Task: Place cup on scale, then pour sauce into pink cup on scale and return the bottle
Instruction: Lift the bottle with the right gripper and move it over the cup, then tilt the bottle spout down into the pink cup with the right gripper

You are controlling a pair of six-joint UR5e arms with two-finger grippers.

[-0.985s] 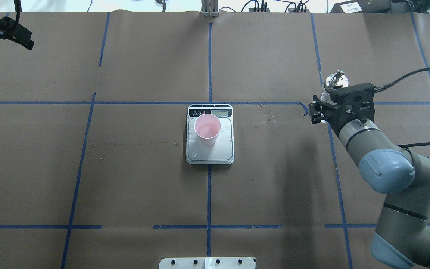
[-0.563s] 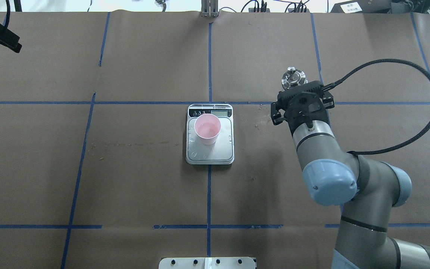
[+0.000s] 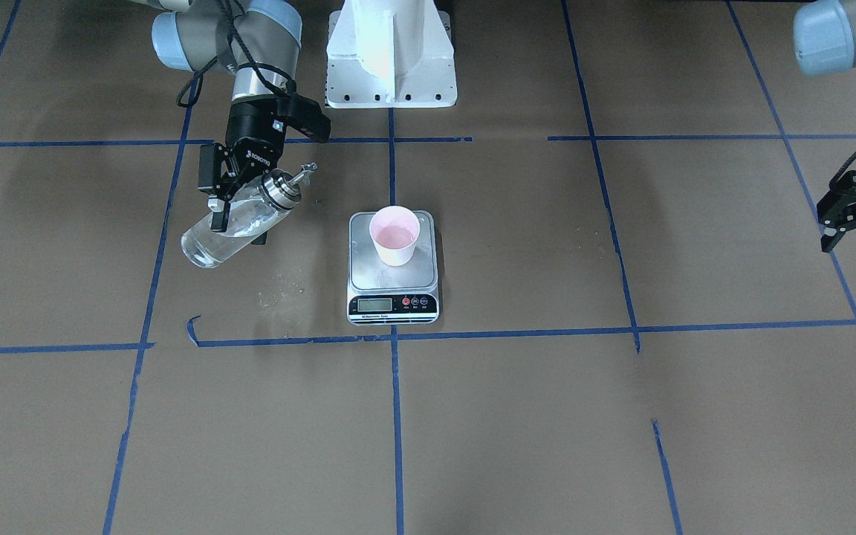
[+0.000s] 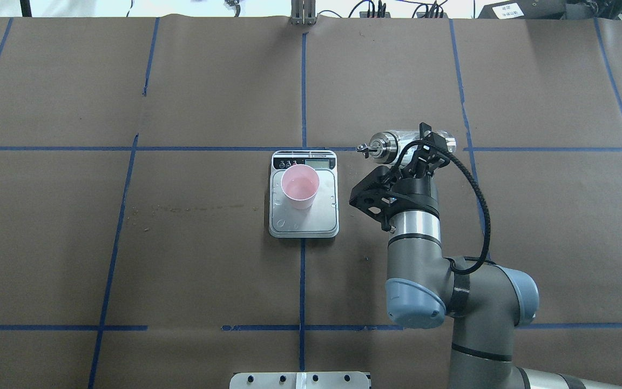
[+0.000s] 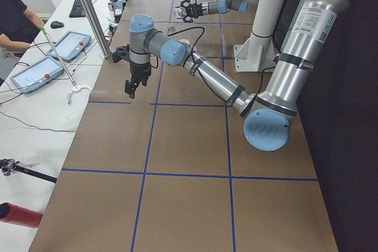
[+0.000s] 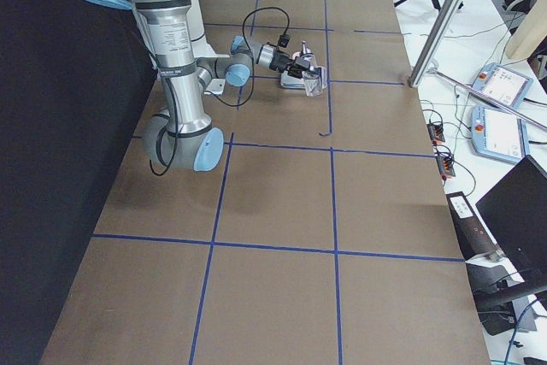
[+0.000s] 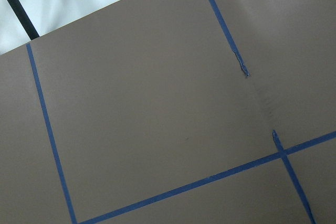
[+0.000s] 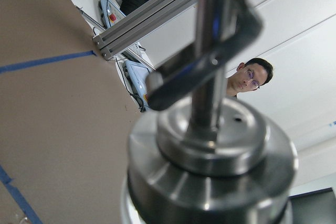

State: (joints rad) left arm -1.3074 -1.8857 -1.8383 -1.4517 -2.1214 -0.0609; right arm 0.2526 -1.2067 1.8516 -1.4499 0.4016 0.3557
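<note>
Cup-on-scale step is done: the cup (image 3: 394, 235) stands upright on the scale (image 3: 380, 278), on the platform half nearer the robot, inside the plate edges. We're now in the pour step, approach phase. The right gripper (image 3: 238, 223) is clamped across the glass body of the bottle (image 3: 212, 245) and holds it off the table, heavily tilted. In the overhead view the bottle (image 4: 392, 142) reads near horizontal, with the spout (image 4: 364, 147) pointing at the scale (image 4: 311, 222) but short of its edge and level with the display end, so nowhere near over the cup (image 4: 300, 186). In the front view the base sits lower than the spout (image 3: 302, 172), so the sauce (image 3: 203, 251) pools at the base end and nothing is running out. The cup interior looks plain pink; I can't say from these views whether any liquid is in it. The left gripper (image 3: 831, 221) is moving far out at the table edge, jaws apart and empty. Next move, as I read it: translate the spout over the cup mouth, keeping it above the rim, then roll the wrist to bring the spout below the base. The cup is light and free-standing, so any nudge from the spout shifts or tips it. Pour slowly, level the bottle, then set it back on the right side.
</note>
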